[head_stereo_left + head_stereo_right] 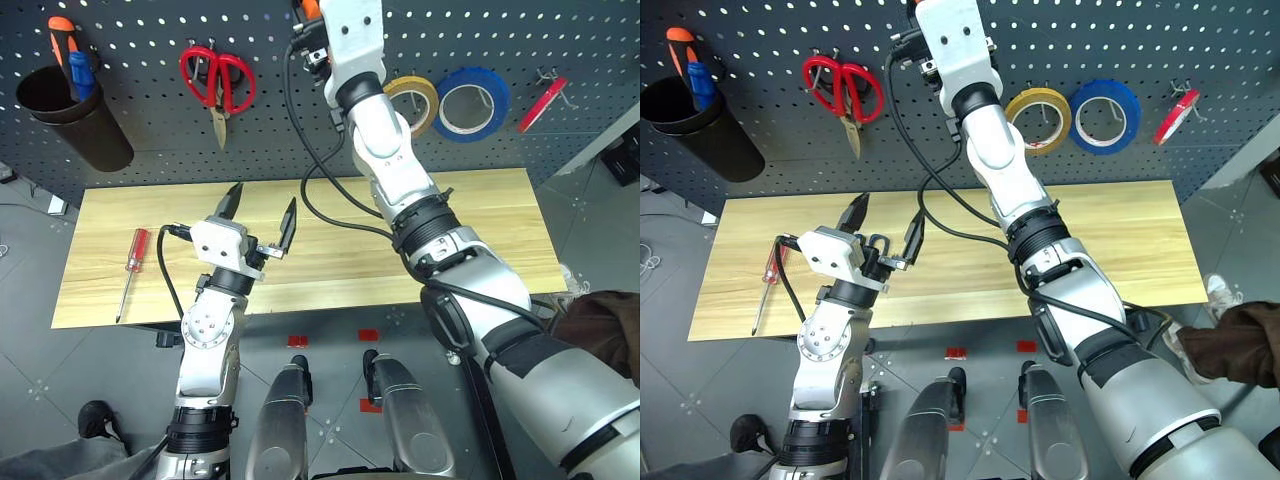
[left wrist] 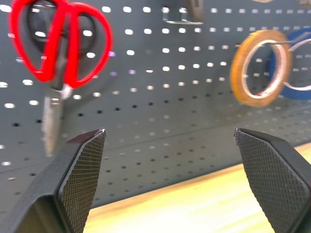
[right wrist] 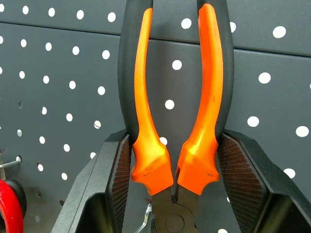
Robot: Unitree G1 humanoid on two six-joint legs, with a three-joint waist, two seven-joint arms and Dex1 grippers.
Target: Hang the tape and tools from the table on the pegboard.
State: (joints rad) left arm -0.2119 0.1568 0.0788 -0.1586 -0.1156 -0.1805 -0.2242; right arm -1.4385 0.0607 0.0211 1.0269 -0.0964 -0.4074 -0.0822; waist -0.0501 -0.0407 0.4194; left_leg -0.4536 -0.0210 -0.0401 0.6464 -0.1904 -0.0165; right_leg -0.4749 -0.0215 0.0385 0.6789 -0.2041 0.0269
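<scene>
My right gripper (image 3: 175, 145) is shut on the orange-and-black-handled pliers (image 3: 143, 97), gripping them just above the pivot. Their handles point up along the dark grey pegboard (image 1: 140, 150). The head views show that gripper (image 1: 312, 45) high against the board, between the red scissors and the yellow tape (image 1: 415, 102), which hangs on a hook. My left gripper (image 1: 262, 215) stands open with nothing in it above the wooden table (image 1: 480, 230), facing the board. The red-handled screwdriver (image 1: 133, 262) lies near the table's left end.
Red scissors (image 1: 218, 80), a blue tape roll (image 1: 472, 102) and a small red item (image 1: 542, 103) hang on the board. A black cup (image 1: 75, 115) at its left holds an orange and a blue screwdriver. A person's brown sleeve (image 1: 600, 320) shows at the right.
</scene>
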